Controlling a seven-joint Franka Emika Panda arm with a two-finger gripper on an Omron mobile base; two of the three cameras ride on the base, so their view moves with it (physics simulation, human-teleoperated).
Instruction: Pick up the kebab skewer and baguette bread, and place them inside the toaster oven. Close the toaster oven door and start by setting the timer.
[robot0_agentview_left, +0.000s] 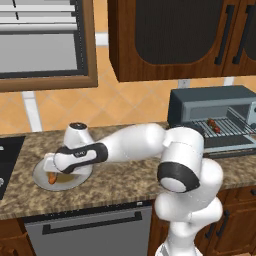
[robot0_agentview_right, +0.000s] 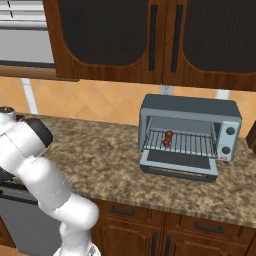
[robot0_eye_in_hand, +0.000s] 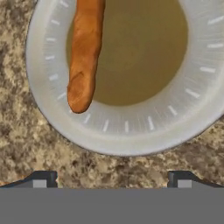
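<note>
1. One item is already in place: the kebab skewer (robot0_agentview_right: 168, 138) lies on the wire rack inside the toaster oven (robot0_agentview_right: 188, 135), whose door (robot0_agentview_right: 179, 163) hangs open and flat toward the counter (robot0_agentview_right: 105, 160).
2. My pincer (robot0_eye_in_hand: 112, 178) is spread wide and holds nothing; its two dark tips show over bare counter, just short of the plate's (robot0_eye_in_hand: 131, 131) rim.
3. The baguette (robot0_eye_in_hand: 84, 57) lies along one side of that plate, its rounded end resting where the brown centre meets the pale rim. From the left base camera I can see an orange end of it (robot0_agentview_left: 51, 177) peeking out beneath my hand.
4. I judge the loaf to be light and fairly stiff, with a crust that should give decent friction but could crush or crack under a hard squeeze.
5. Being long, it would likely tip or swing if I took it near the end, so I would close across its narrow width near the middle, fingers straddling it crosswise.
6. It sits off to one side of my tips, so I need to shift over and forward before coming down.
</note>
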